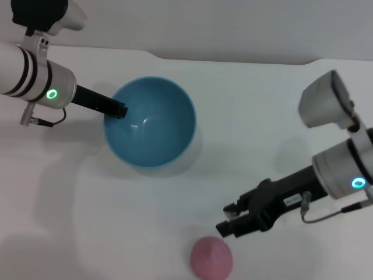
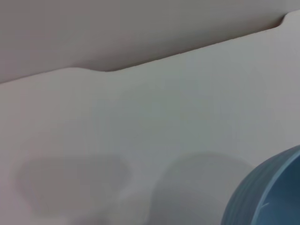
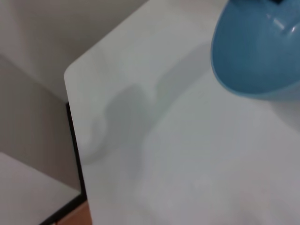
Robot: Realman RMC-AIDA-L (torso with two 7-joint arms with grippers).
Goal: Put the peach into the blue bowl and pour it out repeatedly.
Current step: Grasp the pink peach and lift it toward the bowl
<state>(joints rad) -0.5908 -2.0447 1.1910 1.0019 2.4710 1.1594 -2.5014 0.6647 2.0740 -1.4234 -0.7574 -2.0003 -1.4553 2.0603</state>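
Note:
The blue bowl (image 1: 152, 122) is at the middle left of the white table, empty, with its opening tipped towards me. My left gripper (image 1: 118, 109) is shut on the bowl's left rim. The bowl also shows in the left wrist view (image 2: 272, 192) and in the right wrist view (image 3: 255, 56). The pinkish peach (image 1: 211, 258) lies on the table near the front edge, outside the bowl. My right gripper (image 1: 227, 219) hovers just above and to the right of the peach, open and empty, not touching it.
The white table (image 1: 262, 128) has its back edge along a grey wall behind the bowl. The right wrist view shows a rounded table corner (image 3: 75, 75) with a drop to the floor beside it.

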